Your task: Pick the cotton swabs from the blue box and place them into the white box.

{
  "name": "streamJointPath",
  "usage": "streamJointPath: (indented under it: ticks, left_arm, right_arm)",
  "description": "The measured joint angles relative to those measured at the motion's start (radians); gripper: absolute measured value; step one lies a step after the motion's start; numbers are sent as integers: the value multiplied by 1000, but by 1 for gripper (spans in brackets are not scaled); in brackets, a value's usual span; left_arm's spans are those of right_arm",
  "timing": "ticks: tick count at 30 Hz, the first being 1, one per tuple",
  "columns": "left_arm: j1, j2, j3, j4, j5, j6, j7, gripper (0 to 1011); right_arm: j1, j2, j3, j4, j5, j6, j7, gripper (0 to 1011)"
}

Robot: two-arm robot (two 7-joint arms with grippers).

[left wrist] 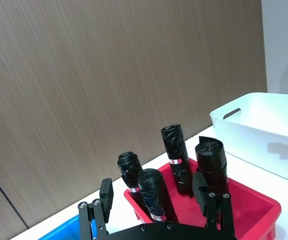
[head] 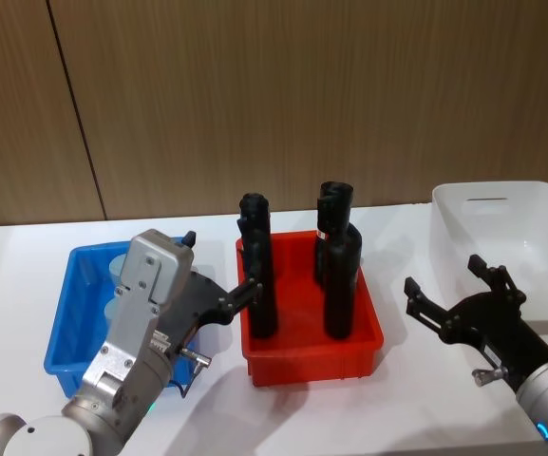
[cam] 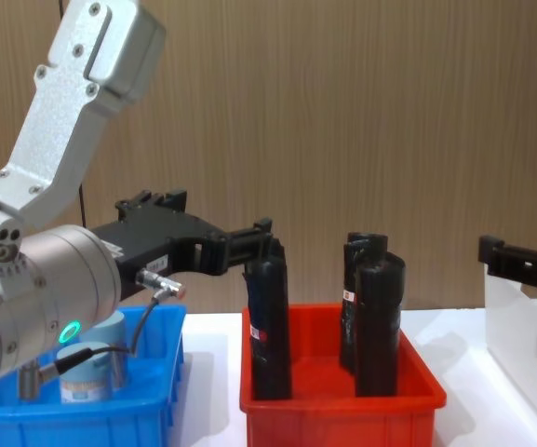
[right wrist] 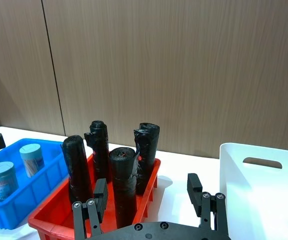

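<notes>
The blue box (head: 63,328) stands at the table's left, and my left arm covers most of it. Two cotton swabs tubs (right wrist: 32,159) (right wrist: 2,179) with pale lids stand inside it; one also shows behind the arm (cam: 94,371). My left gripper (head: 218,266) hangs open above the blue box's right side, its fingers reaching toward the red bin and holding nothing. The white box (head: 513,211) sits at the far right. In front of it and slightly to its left, my right gripper (head: 444,275) hovers open and holds nothing.
A red bin (head: 373,340) with several tall black rolls (head: 342,285) stands between the two boxes, close to both grippers. A wood-panelled wall runs behind the white table. Bare tabletop lies in front of the bins.
</notes>
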Motion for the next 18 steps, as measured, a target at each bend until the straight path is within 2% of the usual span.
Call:
streamJointPath:
  ticks: [18]
  left_arm:
    - [0, 0, 0, 0, 0, 0, 0, 1004]
  right_arm:
    - [0, 0, 0, 0, 0, 0, 0, 1002]
